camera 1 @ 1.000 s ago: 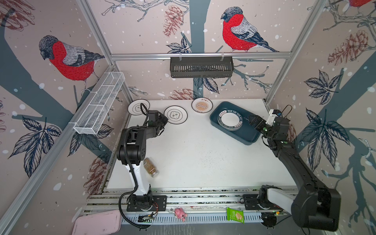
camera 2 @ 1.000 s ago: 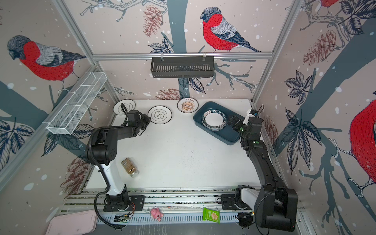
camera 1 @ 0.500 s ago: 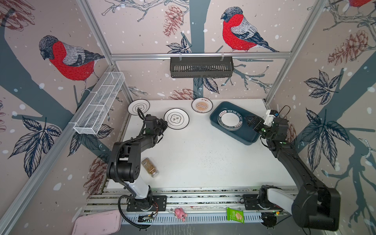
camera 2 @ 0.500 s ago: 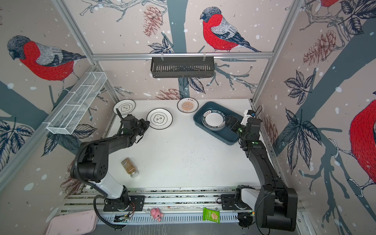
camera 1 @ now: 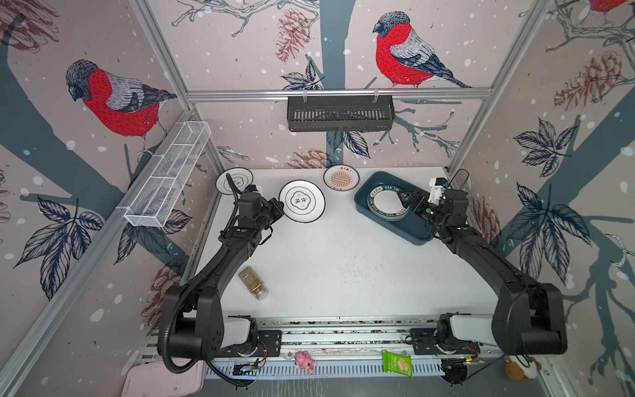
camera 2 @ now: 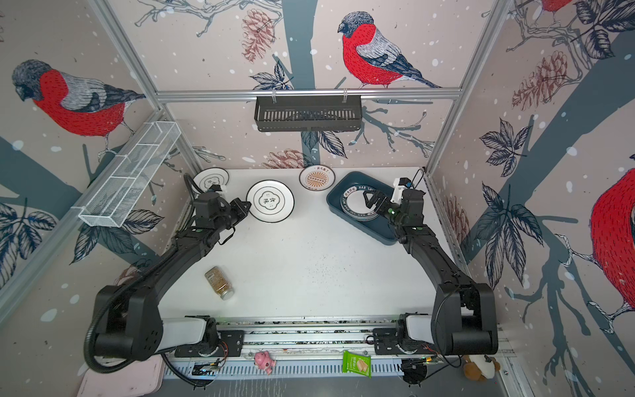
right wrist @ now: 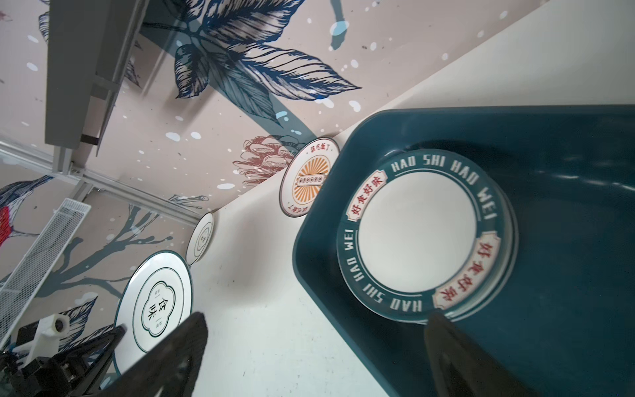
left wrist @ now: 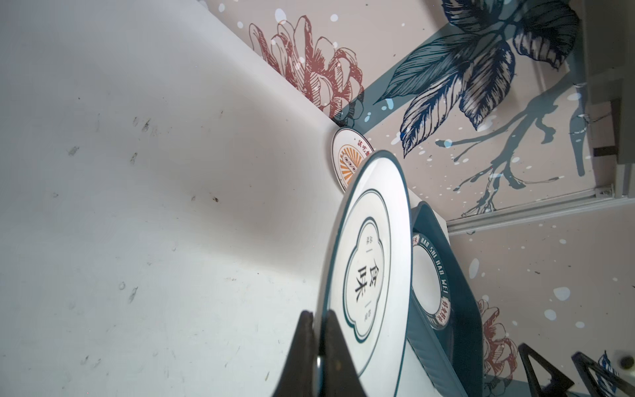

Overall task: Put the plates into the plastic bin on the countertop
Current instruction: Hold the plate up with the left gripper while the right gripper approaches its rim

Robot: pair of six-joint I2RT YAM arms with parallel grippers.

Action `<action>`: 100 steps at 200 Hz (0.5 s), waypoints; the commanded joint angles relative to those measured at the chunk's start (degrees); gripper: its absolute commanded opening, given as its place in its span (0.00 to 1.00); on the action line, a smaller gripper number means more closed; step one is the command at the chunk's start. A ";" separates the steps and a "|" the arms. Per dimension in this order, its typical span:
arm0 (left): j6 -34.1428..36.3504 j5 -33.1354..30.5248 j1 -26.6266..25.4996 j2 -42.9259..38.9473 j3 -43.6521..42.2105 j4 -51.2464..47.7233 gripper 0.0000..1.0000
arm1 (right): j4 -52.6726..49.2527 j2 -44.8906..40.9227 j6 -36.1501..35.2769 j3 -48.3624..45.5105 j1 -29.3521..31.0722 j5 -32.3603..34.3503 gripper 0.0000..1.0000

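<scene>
Left wrist view: left jaws clamped on near rim of cloud-centre plate (left wrist: 369, 275) | plastic bin (left wrist: 458, 302) off to the right beyond plate's right rim, lettered plates (left wrist: 426, 278) already inside | right jaws wide, empty, over bin | judged: carry plate across table (left wrist: 137, 206) to bin.

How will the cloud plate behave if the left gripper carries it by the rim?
Probably stiff: the cloud plate keeps its shape though the left gripper pinches only its rim. The glossy surface may let it slip or pivot in so narrow a grip. It looks ceramic, so likely to chip if dropped.
</scene>
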 commanded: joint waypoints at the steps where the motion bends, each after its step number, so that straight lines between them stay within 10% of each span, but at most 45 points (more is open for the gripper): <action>1: 4.59 1.63 -0.02 -2.40 3.20 -6.56 0.00 | 2.59 1.75 -0.53 1.97 1.87 -0.89 0.99; 100: 5.98 16.49 0.59 6.22 12.67 -3.19 0.01 | 4.58 7.70 2.17 5.47 7.41 -1.85 0.99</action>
